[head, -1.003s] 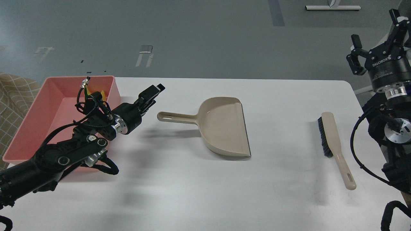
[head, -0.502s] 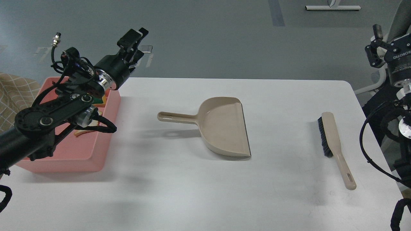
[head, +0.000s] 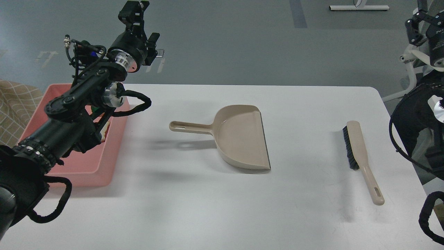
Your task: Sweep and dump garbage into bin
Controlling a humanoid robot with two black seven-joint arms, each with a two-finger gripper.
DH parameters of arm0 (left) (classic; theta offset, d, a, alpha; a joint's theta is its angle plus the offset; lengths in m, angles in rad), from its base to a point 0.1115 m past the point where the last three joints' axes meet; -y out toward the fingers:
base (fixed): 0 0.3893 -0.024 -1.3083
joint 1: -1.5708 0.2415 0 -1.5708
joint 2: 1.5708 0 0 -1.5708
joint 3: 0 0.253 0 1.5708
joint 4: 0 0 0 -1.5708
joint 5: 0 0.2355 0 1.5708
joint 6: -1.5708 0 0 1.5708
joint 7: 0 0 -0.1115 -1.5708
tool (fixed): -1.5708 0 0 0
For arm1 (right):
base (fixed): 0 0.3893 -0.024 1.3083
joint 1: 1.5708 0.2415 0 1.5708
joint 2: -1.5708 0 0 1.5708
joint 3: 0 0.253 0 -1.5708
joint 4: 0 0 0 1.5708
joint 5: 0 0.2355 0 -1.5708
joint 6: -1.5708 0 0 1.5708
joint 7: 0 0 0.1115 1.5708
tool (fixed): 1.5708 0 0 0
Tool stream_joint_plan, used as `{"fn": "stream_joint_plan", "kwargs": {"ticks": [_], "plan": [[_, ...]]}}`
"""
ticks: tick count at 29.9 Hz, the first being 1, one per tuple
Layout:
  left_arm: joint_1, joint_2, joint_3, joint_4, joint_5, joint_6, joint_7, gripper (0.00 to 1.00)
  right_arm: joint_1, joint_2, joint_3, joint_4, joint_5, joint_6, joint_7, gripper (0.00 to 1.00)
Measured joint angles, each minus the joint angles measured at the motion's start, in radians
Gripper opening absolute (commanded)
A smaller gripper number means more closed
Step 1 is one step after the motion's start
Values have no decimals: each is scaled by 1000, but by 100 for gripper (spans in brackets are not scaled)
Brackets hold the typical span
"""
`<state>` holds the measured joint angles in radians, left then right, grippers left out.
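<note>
Left gripper (head: 139,15): raised high above the far left of the table, over the back end of the bin. Its fingers look spread and hold nothing, which fits an arm with no job at the moment.

Left arm (head: 79,100): runs from the lower left edge up across the bin, covering most of the bin's inside.

Bin (head: 85,170): a shallow pink tub at the table's left edge, just beside the dustpan's handle end, so a short carry would reach it.

Garbage (head: 105,129): only a sliver of white bread with brown crust shows inside the bin, beside the arm. A hint of green above it may be the sponge piece; I cannot tell for sure.

Dustpan (head: 242,137): beige, lying flat mid-table with nothing in it, handle pointing left toward the bin, lip facing right toward the brush.

Brush (head: 359,152): beige handle, black bristles, lying well apart to the right, within the right arm's side.

Right gripper (head: 421,21): at the top right corner, partly cut by the edge; whether it is spread or pressed together cannot be told.

Table (head: 222,208): white, no scraps visible on it, so the task looks done.
</note>
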<state>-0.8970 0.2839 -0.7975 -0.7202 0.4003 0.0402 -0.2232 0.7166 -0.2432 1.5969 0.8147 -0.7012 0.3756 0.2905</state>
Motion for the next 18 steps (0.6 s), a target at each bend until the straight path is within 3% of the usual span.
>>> {"fn": "stream_joint_plan", "kwargs": {"ticks": [9,18], "plan": [[-9,-104,-32,17,-102,-40,-1,97,97,35,-47,-134,8,-6,-21,100],[-5,-226,-180,67,-168,-95,11,97,124,135,-126,-189,20,26,-31,100]]}}
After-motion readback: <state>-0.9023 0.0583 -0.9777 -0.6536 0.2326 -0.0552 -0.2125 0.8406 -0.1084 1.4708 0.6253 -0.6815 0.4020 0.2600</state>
